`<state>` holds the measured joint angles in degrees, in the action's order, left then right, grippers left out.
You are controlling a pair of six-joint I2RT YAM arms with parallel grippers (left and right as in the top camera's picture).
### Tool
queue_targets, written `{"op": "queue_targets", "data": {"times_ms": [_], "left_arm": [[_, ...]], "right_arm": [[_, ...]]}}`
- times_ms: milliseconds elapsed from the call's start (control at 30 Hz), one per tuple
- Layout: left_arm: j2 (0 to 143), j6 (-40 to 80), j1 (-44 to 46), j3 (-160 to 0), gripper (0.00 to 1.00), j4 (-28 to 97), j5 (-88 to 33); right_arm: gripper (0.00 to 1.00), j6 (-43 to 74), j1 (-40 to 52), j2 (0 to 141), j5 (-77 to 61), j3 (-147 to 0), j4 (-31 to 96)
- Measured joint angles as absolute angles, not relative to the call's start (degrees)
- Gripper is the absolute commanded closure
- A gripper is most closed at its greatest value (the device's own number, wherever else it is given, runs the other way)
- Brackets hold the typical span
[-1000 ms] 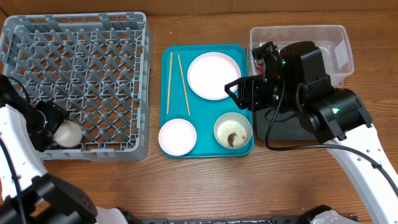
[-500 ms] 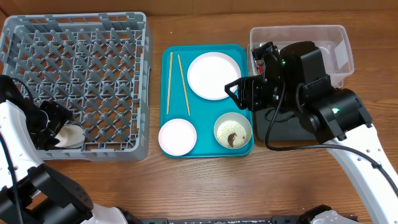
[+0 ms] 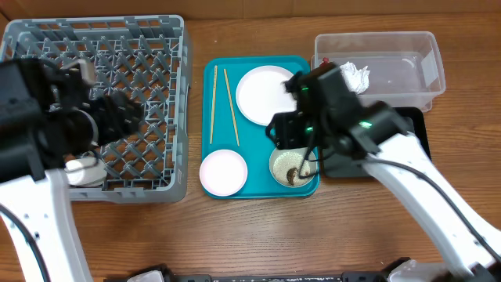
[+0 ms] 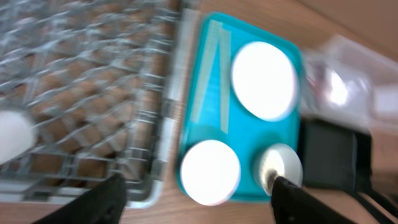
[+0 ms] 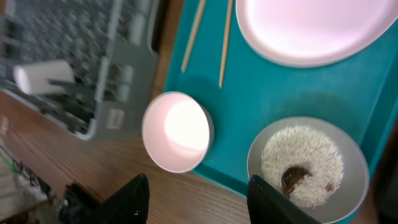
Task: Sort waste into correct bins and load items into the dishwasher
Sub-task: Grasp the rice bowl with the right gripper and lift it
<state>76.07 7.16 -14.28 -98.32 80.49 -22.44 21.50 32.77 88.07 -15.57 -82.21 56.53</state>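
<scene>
**Status of work**

1. Loaded: the small white cup (image 3: 82, 168) lies in the near-left corner of the large grey lattice dish rack (image 3: 141, 188).
2. Sorted: the crumpled white tissue (image 3: 356, 76) lies in the clear rectangular plastic tub (image 3: 403, 69). The shallow black rectangular tray (image 3: 417, 124) is mostly hidden by the right arm, so its contents cannot be told. The red snack wrapper is partly visible in the left part of the clear tub.
3. Outstanding: four items remain on the flat teal serving tray (image 3: 250, 137).
   - The round white-pink plate (image 3: 262, 95)
   - The smaller pinkish dish (image 3: 223, 172)
   - The pair of thin wooden chopsticks (image 3: 213, 102)
   - The pale green-white bowl (image 3: 293, 168)
4. The bowl holds the white rice-like grains (image 5: 301, 165) and the brown food bits (image 5: 293, 179), which have not been binned.

**Hand state**

- The left hand (image 4: 198, 182) has its fingers spread and holds nothing. It is above the rack's right side.
- The right hand (image 5: 199, 186) has its fingers spread and holds nothing. It is above the tray's near end, close to the bowl.

Judgement: the task is under half done.
</scene>
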Motion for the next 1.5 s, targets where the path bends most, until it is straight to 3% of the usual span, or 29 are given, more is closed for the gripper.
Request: {"op": "queue_targets", "data": {"times_ms": [200, 400, 533, 600, 800, 1500], "left_arm": [[74.8, 8.3, -1.8, -98.5, 0.21, 85.0, -17.9], [75.8, 9.5, 3.2, -98.5, 0.18, 83.7, -15.9], [75.8, 10.4, 3.6, -98.5, 0.03, 82.7, -15.6], [75.8, 10.8, 3.7, -98.5, 0.00, 82.6, -15.5], [75.8, 10.8, 3.7, -98.5, 0.00, 82.5, -15.4], [75.8, 10.8, 3.7, -98.5, 0.00, 82.5, -15.4]], "right_arm": [[0.52, 24.5, 34.2, 95.8, -12.7, -82.2, 57.1], [0.54, 29.2, 34.2, 103.6, -11.1, -82.2, 57.6], [0.54, 31.2, 34.7, 109.5, -11.2, -82.0, 58.6], [0.56, 31.7, 35.6, 111.7, -11.2, -81.9, 58.6], [0.96, 33.1, 38.3, 115.0, -11.7, -81.9, 58.4], [0.96, 32.9, 37.4, 111.0, -5.1, -87.1, 66.0]]}}
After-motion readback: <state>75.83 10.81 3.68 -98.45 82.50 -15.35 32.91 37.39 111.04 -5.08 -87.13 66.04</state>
